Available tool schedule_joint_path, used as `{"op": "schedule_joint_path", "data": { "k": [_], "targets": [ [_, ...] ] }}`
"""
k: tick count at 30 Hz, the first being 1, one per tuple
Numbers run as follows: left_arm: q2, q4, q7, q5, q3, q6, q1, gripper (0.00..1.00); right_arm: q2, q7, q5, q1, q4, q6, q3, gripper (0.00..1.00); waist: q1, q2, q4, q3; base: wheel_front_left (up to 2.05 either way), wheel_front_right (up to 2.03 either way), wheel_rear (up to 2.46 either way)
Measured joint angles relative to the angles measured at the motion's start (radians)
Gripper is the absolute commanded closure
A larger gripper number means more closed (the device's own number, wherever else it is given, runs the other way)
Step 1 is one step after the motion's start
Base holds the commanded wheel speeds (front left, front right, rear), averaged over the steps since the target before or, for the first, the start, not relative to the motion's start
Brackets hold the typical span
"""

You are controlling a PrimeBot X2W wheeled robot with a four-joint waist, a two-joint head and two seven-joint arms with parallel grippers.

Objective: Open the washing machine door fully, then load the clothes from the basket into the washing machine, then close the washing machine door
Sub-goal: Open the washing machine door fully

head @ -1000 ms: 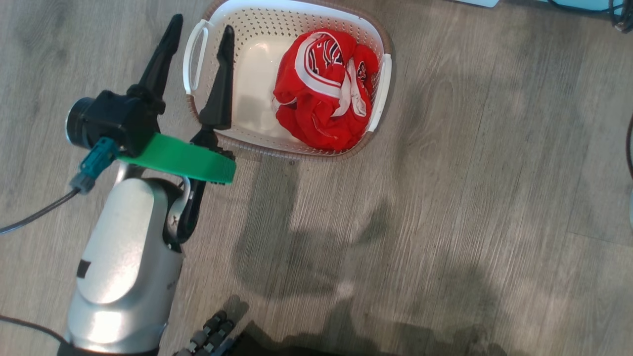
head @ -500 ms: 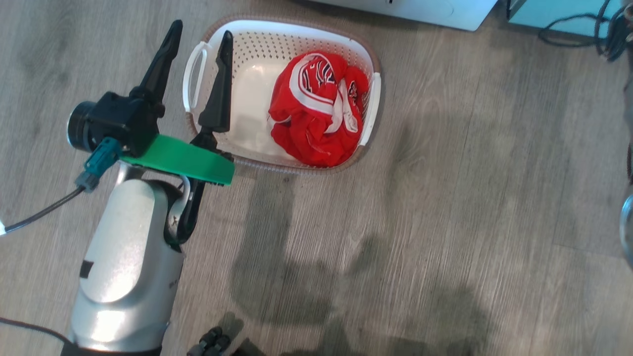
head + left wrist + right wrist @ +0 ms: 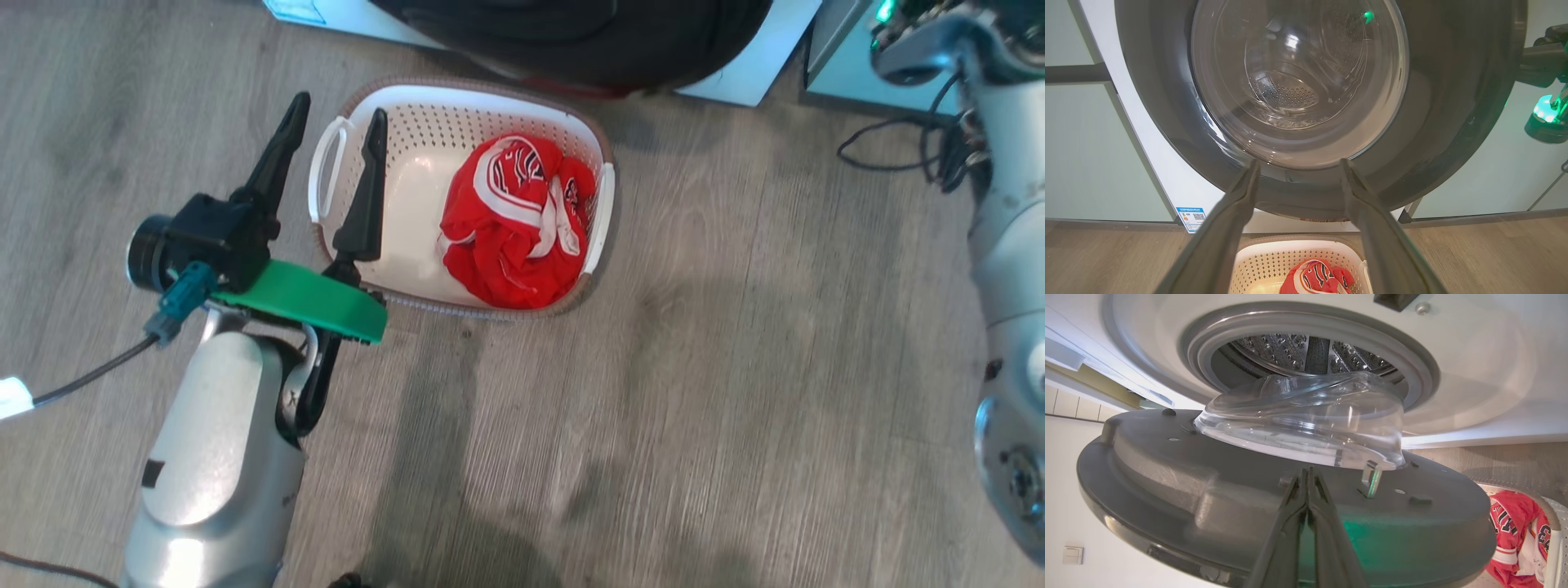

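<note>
Here, clothes (image 3: 510, 233) in the basket (image 3: 457, 122), apart, right of the left fingers (image 3: 365, 196).

Domestic laundry corner. A white front-loading washing machine (image 3: 1167, 179) stands between pale green cabinet fronts (image 3: 1090, 155) on a grey wood-look plank floor (image 3: 694, 367). A perforated laundry basket (image 3: 457, 122) holding a red garment (image 3: 506, 237) sits before it. A wall switch (image 3: 1073, 555) is set in a plain white wall (image 3: 1106, 547).
</note>
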Motion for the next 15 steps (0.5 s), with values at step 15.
{"op": "schedule_joint_path", "data": {
  "k": [15],
  "targets": [
    [0.002,0.027,0.000,-0.002,0.010,0.013,0.068,0.00,0.043,0.101,0.027,0.170,-0.100,0.000,0.052,1.00,0.0000,0.0000,0.025,-0.103,0.00,0.00,0.00]
  ]
}}
